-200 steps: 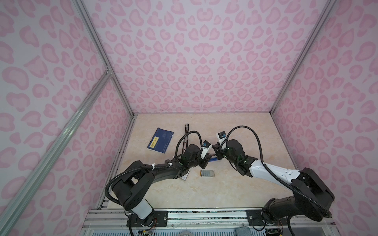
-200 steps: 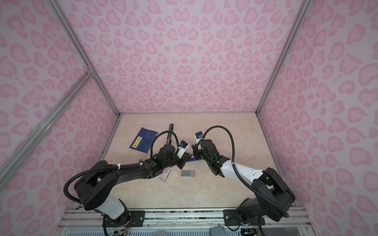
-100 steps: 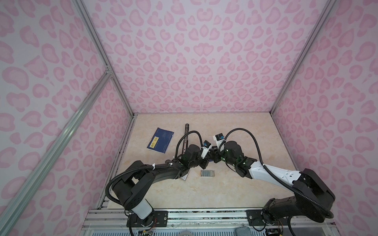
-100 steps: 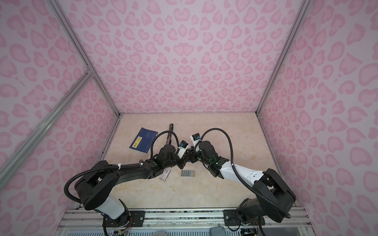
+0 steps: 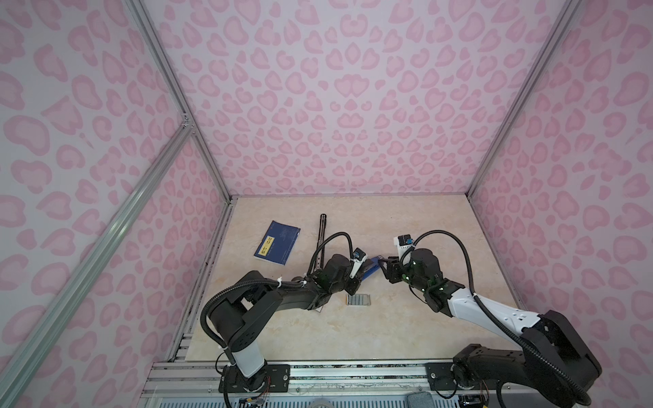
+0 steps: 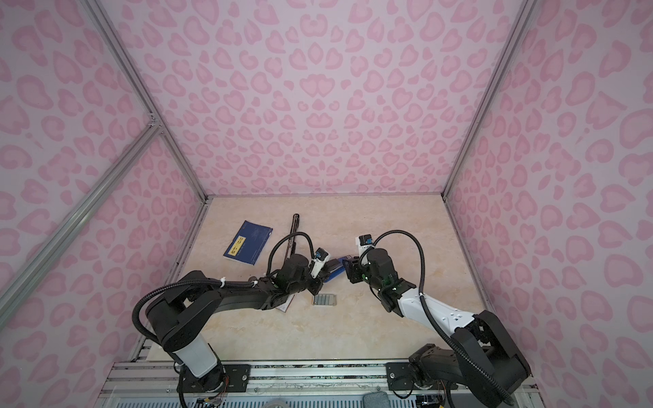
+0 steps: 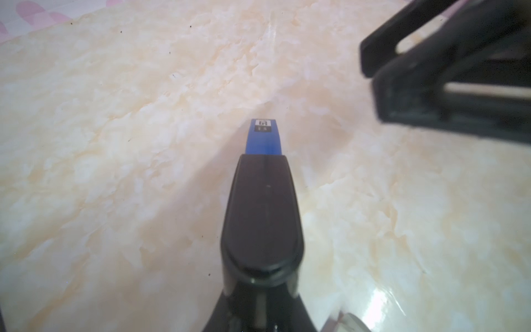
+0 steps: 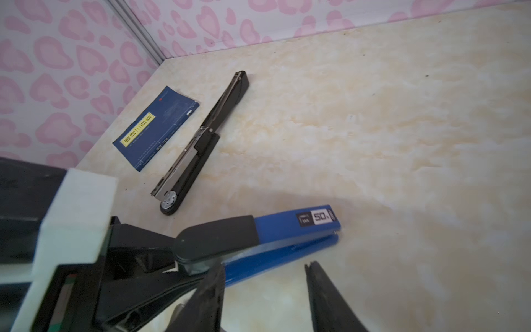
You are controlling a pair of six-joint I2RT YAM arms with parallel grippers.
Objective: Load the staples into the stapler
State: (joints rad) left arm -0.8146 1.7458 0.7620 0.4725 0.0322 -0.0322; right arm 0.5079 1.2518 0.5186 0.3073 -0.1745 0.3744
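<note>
My left gripper [image 5: 354,279] is shut on the black rear end of a blue stapler [image 5: 371,271] [image 6: 335,270] and holds it low over the table. The stapler's blue nose [image 7: 263,138] points away from that wrist. The right gripper [image 8: 265,267] [image 5: 385,268] is open beside the stapler's blue front half [image 8: 287,230], with nothing between its fingers. I cannot tell whether one finger touches the base. The staples [image 5: 358,299] [image 6: 324,300], a small ribbed grey rectangle, lie flat on the table in front of both grippers.
A black stapler [image 5: 322,229] [image 8: 201,138] lies opened out flat towards the back. A blue booklet [image 5: 277,242] [image 8: 156,129] is to its left. The corner of a small box [image 6: 285,306] pokes out under the left arm. Pink walls close in three sides.
The right gripper has opened wider and drawn back a little to the right, off the stapler's front. The left gripper and the stapler have come down a little, and the stapler's nose now slants to the back right.
</note>
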